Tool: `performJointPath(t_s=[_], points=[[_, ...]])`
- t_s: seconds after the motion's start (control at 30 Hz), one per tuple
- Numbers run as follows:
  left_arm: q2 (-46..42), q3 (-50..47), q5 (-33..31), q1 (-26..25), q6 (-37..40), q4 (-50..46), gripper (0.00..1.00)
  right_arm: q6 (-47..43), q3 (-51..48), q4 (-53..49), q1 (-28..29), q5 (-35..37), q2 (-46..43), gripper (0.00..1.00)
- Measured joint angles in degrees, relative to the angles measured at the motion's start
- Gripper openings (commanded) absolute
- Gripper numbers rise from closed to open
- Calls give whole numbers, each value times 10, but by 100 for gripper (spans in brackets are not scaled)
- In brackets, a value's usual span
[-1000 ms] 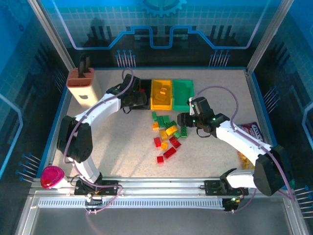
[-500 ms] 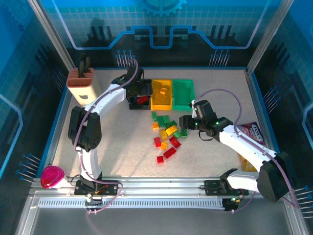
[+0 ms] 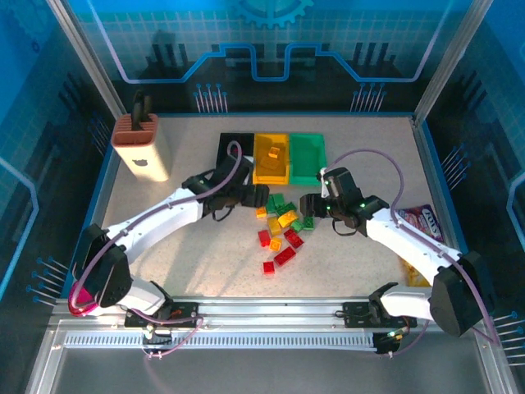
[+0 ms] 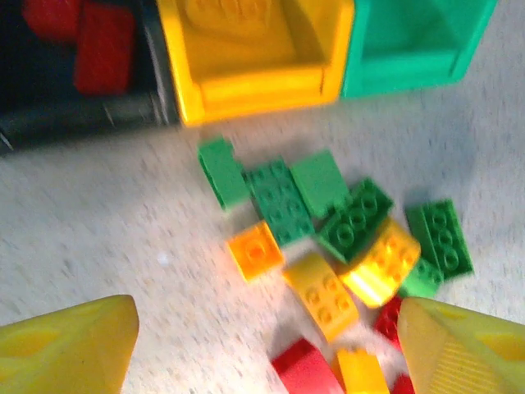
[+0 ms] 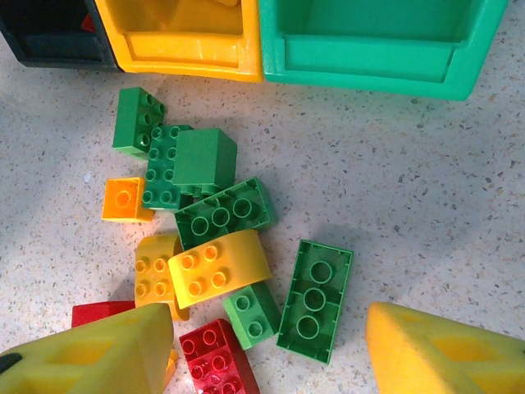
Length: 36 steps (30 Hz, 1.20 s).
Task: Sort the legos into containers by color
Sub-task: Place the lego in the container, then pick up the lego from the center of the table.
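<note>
Three bins stand in a row at the back: black (image 3: 232,146), yellow (image 3: 271,160), green (image 3: 307,158). Red bricks (image 4: 98,45) lie in the black bin (image 4: 74,123), and a yellow piece lies in the yellow bin (image 4: 254,78). The loose legos (image 3: 280,223) lie in a pile in front of the bins, green, yellow and red mixed. My left gripper (image 3: 261,197) hovers open at the pile's left edge, nothing between its fingers (image 4: 66,345). My right gripper (image 3: 305,205) hangs open over the pile's right side, above an upside-down green brick (image 5: 316,300) and a red one (image 5: 217,357).
A beige block with a brown slotted top (image 3: 139,148) stands at the back left. A pink object (image 3: 86,295) sits at the front left corner. A snack bag (image 3: 422,220) lies by the right wall. Blue walls ring the table.
My left arm swung from over the black bin down to the pile's left edge, leaving a red brick in that bin. The right gripper held still over the pile.
</note>
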Motion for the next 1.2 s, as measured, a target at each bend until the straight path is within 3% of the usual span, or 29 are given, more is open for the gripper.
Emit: performJointPath(t_s=[0.37, 1.2], points=[[33, -91, 37, -89, -94, 9, 70, 11, 12, 11, 0, -27, 25, 64], [117, -89, 58, -93, -150, 58, 59, 11, 11, 13, 0, -27, 29, 64]])
